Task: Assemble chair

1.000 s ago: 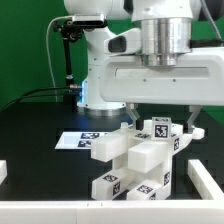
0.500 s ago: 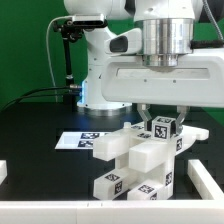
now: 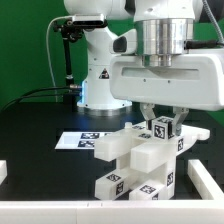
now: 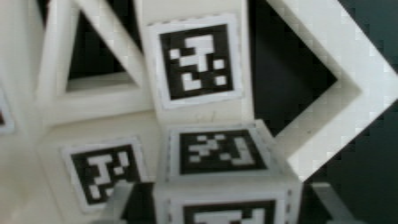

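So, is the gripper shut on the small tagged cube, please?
Yes: the gripper has closed on the small cube, its fingers against the cube's sides.

Found the chair parts (image 3: 135, 165) stacked on the table (image 3: 35, 125), toward its front and a little to the exterior view's right of centre. Saw the marker board (image 3: 82, 140) flat on the table just behind the stack, toward that view's left. Noted a small cube (image 3: 160, 129) atop the stack, flanked by the fingers of the gripper (image 3: 162, 121) directly above. Placed the arm's base (image 3: 100, 95) behind everything.
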### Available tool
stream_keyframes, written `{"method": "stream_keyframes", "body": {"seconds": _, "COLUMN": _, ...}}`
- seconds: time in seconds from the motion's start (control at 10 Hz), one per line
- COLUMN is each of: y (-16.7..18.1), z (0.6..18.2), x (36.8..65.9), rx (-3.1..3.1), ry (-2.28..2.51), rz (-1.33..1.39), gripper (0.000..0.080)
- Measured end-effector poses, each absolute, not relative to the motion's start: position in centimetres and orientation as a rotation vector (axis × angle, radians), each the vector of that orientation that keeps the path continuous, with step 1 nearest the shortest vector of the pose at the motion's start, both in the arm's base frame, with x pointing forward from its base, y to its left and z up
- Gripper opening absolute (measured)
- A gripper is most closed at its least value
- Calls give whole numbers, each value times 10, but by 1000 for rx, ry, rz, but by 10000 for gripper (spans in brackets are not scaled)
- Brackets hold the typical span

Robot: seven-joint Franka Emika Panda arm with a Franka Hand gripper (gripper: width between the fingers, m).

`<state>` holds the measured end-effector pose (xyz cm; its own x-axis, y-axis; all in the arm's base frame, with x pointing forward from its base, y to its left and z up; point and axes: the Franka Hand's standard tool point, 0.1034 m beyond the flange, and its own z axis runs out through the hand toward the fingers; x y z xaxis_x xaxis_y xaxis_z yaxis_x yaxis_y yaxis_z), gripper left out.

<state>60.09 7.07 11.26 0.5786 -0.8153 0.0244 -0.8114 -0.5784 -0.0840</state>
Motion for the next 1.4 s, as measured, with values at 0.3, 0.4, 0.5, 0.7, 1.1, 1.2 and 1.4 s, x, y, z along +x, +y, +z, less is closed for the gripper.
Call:
{"method": "stream_keyframes", "body": {"seconds": 0.3, "y": 73, "z": 112, "x": 602, "rx": -2427, "ry": 1827, "rz": -81, "gripper": 282}}
{"method": "stream_keyframes", "body": {"seconds": 0.4, "y": 74, "z": 112, "x": 603, "rx": -2374, "ry": 1885, "rz": -77, "gripper": 282}}
{"method": "stream_keyframes", "body": {"seconds": 0.5, "y": 74, "z": 112, "x": 603, "rx": -2396, "ry": 1858, "rz": -79, "gripper": 288}}
{"method": "stream_keyframes", "body": {"seconds": 0.7, "y": 74, "z": 112, "x": 602, "rx": -2435, "ry": 1812, "rz": -78, "gripper": 486}}
{"method": "stream_keyframes", "body": {"seconds": 1.1, "y": 84, "z": 116, "x": 602, "rx": -2896, "ry": 1001, "rz": -70, "gripper": 638}}
{"method": "stream_keyframes", "body": {"seconds": 1.2, "y": 83, "z": 116, "x": 603, "rx": -2923, "ry": 926, "rz": -75, "gripper": 648}}
{"method": "stream_keyframes", "body": {"seconds": 1.4, "y": 82, "z": 115, "x": 602, "rx": -3025, "ry": 613, "rz": -87, "gripper": 649}}
